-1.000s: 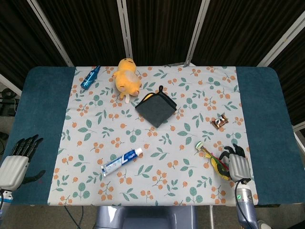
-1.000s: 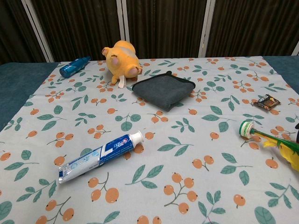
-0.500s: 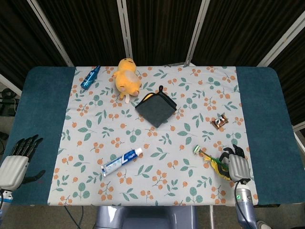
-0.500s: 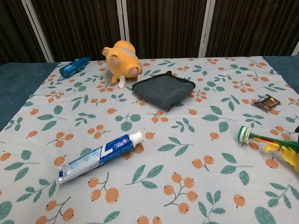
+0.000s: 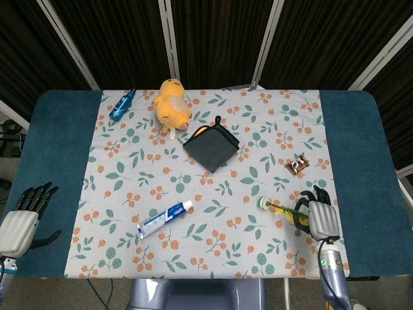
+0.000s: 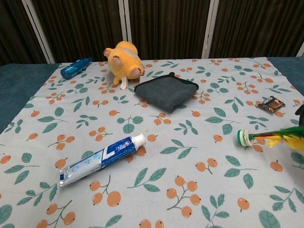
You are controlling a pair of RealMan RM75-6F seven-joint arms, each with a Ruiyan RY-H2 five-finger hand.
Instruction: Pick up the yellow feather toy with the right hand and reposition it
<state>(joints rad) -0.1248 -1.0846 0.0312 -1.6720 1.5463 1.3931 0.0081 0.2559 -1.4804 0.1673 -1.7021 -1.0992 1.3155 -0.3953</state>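
The yellow feather toy [image 5: 282,208] has a white and green round base [image 6: 244,137] and yellow, green and red feathers [image 6: 284,137]. My right hand [image 5: 321,217] grips its feather end at the front right of the table. The toy is lifted a little off the cloth, nearly level, with its base pointing left. In the chest view only the toy and a dark edge of the hand at the right border show. My left hand [image 5: 22,218] hangs off the table's front left corner, fingers apart, holding nothing.
On the floral cloth [image 5: 213,174] lie a toothpaste tube [image 5: 164,219], a folded grey cloth [image 5: 211,146], a yellow plush toy [image 5: 172,105], a blue bottle [image 5: 122,104] and a small snack packet [image 5: 297,165] just beyond my right hand.
My right hand has taken up the toy and lifted it. Its base has swung left and slightly toward the front edge, and the feathers now rise off the cloth.
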